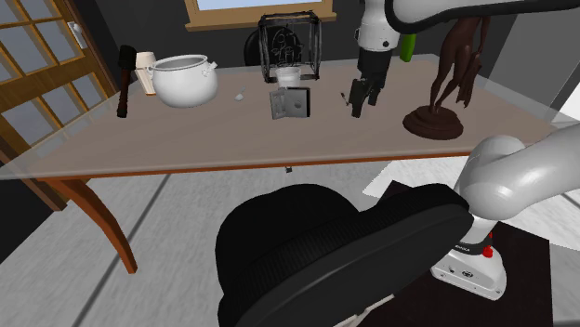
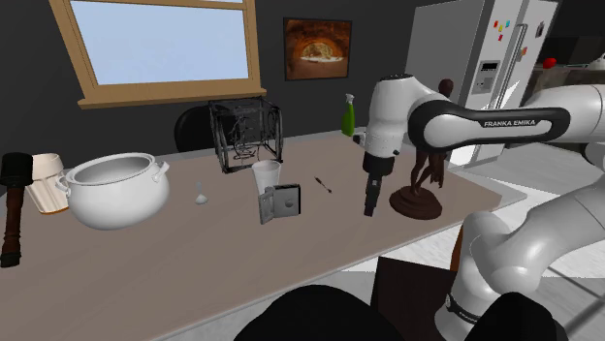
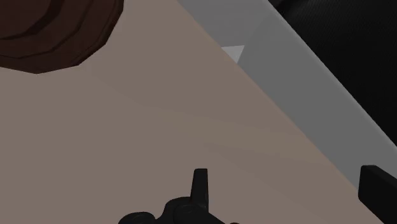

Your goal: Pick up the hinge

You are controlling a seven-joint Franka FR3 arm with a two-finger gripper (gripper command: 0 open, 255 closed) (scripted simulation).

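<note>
Hinge [image 1: 290, 104], grey, two leaves, standing upright on counter [image 1: 186, 139], well apart from brown figurine [image 1: 435, 121]. Gripper [image 1: 357, 108] between figurine and hinge, above counter, touching neither; fingers [image 3: 200, 186] spread wide, holding nothing.

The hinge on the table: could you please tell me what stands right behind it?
A pale cup stands just behind the hinge, with a black wire cage farther back. The hinge covers the cup's foot, so whether they touch cannot be seen.
</note>
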